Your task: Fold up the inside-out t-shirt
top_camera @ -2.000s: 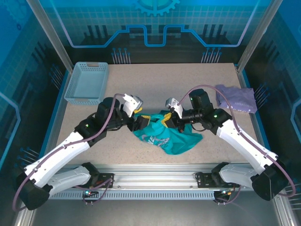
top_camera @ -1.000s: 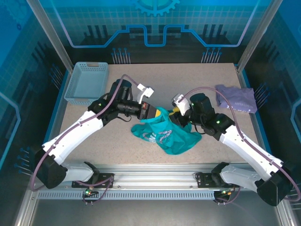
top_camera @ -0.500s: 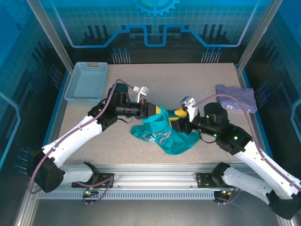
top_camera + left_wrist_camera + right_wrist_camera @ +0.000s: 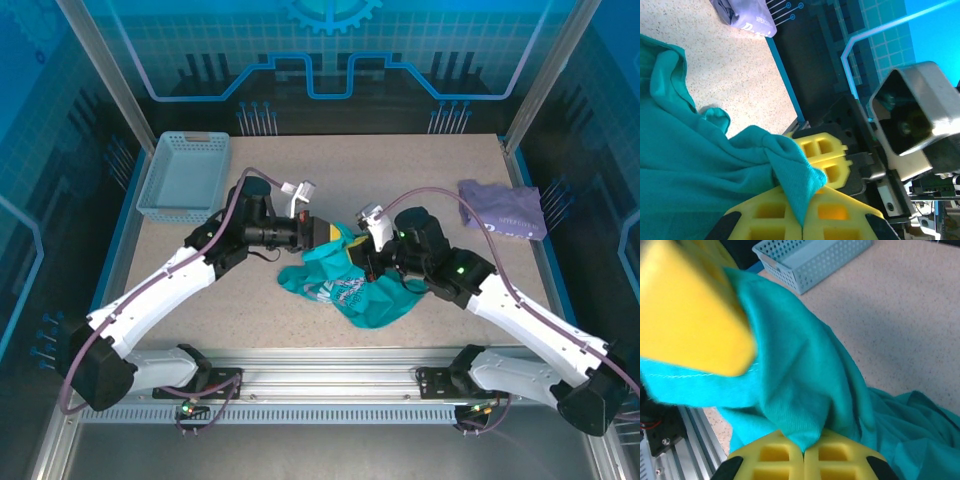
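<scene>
You are looking down at a speckled beige counter (image 4: 400,180) with both arms reaching inward to meet near its middle. The teal-green inside-out t-shirt (image 4: 352,292) lies crumpled in a loose heap at the centre of the counter, nearer the front edge than the back. Its upper edge is lifted where the two arms come together.

Your left fingers (image 4: 765,217) are pressed together on a fold of the teal cloth, which runs down into the seam between the yellow pads. Your right fingers (image 4: 840,462) are likewise closed tight on another bunch of the same shirt, with the cloth rising out from between them. The two grips sit just beside each other: from the left wrist, the right arm's yellow pads show directly behind the pinched fold.

A pale blue perforated basket (image 4: 185,180) stands at the back left corner of the counter, well apart from the shirt. A lavender folded garment (image 4: 503,207) lies at the back right edge.
</scene>
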Action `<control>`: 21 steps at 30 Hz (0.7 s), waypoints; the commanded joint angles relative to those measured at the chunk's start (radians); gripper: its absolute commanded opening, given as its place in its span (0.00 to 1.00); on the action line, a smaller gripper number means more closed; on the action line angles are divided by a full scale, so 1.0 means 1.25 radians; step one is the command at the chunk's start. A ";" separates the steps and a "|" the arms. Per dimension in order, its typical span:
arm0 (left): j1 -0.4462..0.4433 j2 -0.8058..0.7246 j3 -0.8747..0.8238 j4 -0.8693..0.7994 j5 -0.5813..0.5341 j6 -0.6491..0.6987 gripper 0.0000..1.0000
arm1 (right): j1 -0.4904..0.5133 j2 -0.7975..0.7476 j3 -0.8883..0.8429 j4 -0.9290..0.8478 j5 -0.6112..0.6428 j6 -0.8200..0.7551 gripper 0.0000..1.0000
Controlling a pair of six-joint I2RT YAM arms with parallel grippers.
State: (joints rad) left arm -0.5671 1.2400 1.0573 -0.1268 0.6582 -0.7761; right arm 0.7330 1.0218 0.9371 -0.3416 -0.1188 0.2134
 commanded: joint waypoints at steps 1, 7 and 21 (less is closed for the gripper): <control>0.024 -0.031 -0.021 0.009 -0.012 0.010 0.00 | -0.031 -0.065 -0.028 0.064 -0.101 -0.009 0.00; 0.072 -0.044 -0.070 0.092 0.002 -0.040 0.00 | -0.119 -0.099 -0.104 0.205 -0.412 0.000 0.00; 0.070 -0.182 -0.027 -0.237 -0.348 0.266 0.53 | -0.155 -0.009 -0.115 0.369 -0.555 0.055 0.00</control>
State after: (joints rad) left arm -0.4717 1.0836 0.9821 -0.2966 0.3752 -0.5758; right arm 0.5488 1.0115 0.7986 0.0563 -0.7700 0.2703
